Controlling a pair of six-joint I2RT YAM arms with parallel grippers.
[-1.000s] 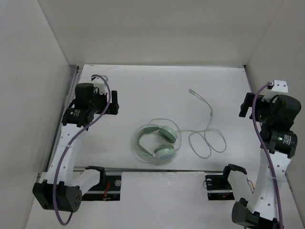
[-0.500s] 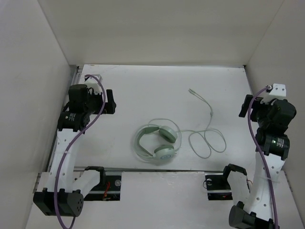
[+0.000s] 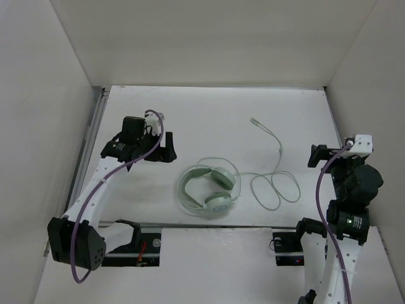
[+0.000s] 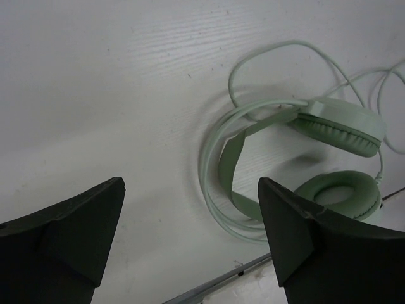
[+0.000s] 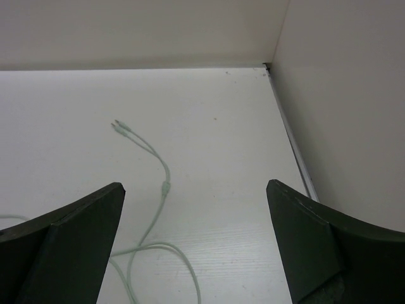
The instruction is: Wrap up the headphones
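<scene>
While headphones lie untouched, left fingers, spread wide, swung nearer; right fingers, wide too, edged inward.

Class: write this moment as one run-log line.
stage: wrap not started | left tool: open, near headphones, apart | right tool: open, empty | cable: loose on table

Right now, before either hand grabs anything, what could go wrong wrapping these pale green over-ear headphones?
The thin pale cable lies in loose loops beside the pale mint-green over-ear headphones; pulling it could knot it or drag them. The open left hand faces the headband, where cable curls, so it might pinch both. The far plug end may trail.
</scene>
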